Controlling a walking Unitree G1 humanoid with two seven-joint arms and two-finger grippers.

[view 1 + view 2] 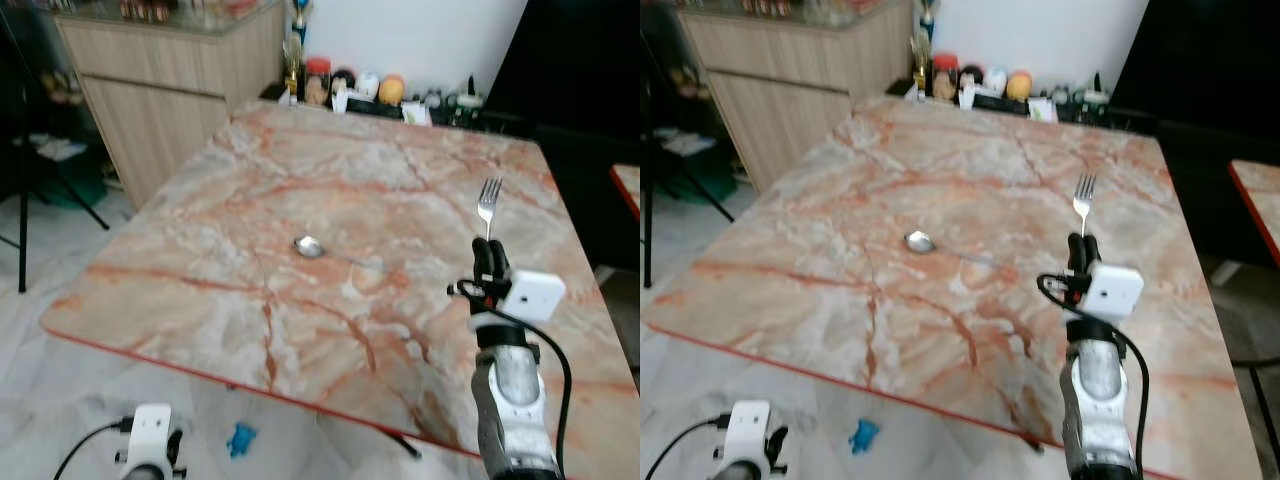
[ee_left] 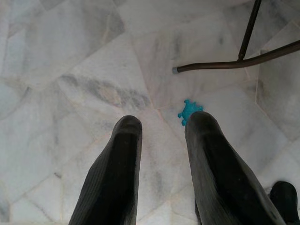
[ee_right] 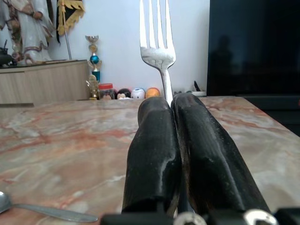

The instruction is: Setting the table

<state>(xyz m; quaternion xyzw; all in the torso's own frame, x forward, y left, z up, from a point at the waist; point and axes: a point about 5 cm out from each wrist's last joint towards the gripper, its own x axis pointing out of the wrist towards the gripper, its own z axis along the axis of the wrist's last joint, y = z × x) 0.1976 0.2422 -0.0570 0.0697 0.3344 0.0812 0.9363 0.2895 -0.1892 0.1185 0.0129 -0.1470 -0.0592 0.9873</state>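
No writing is legible anywhere. The right hand (image 1: pixel 489 262) is raised over the marble table (image 1: pixel 250 300) near its right side, fingers pinched tight on one fork (image 1: pixel 488 205) standing upright, tines up. One spoon (image 1: pixel 322 250) lies flat mid-table, well apart from it. The left hand (image 2: pixel 159 126) hangs low with its fingers parted, empty, over the tiled floor (image 2: pixel 70 70) beside a blue turtle-shaped toy.

Right tool (image 1: pixel 489 262) raised, fingers clamped; left tool (image 2: pixel 161 126) hangs, fingers parted.
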